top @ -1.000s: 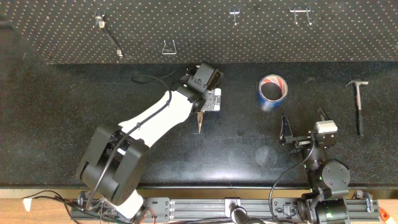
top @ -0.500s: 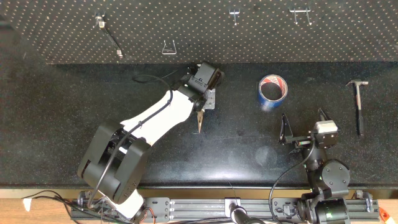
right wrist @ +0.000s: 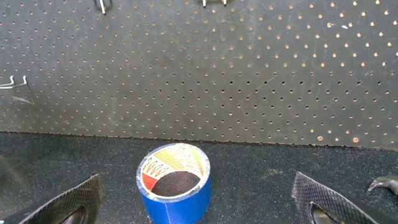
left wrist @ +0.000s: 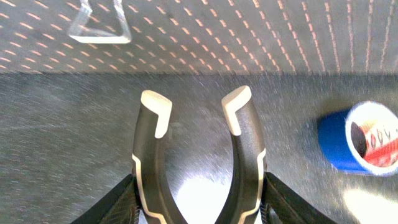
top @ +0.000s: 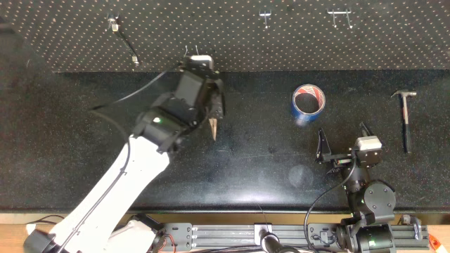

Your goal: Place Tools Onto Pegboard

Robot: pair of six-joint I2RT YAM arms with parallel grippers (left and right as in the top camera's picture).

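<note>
My left gripper [top: 211, 105] is lifted close to the pegboard [top: 232, 35] and is shut on a pair of pliers [top: 213, 128]. The nose hangs back toward the table. In the left wrist view the pliers [left wrist: 152, 143] spread their two curved, cream-tipped handles toward the board, and a wire hook [left wrist: 99, 28] sits off to one side of them. The blue tape roll [top: 308, 103] stands on the black table, and the hammer [top: 405, 119] lies at the far right. My right gripper [top: 342, 143] rests open near the front, facing the tape roll [right wrist: 174, 186].
Two more metal hooks [top: 265, 15] [top: 339, 15] stick out of the pegboard at upper right. A short dark cable [top: 126, 43] hangs on the board at upper left. The table [top: 84, 126] has open room left of the left arm and between the arms.
The left gripper closed on the pliers lying on the table, lifted them and swung left and up toward the pegboard hook. The right arm has stayed still.
</note>
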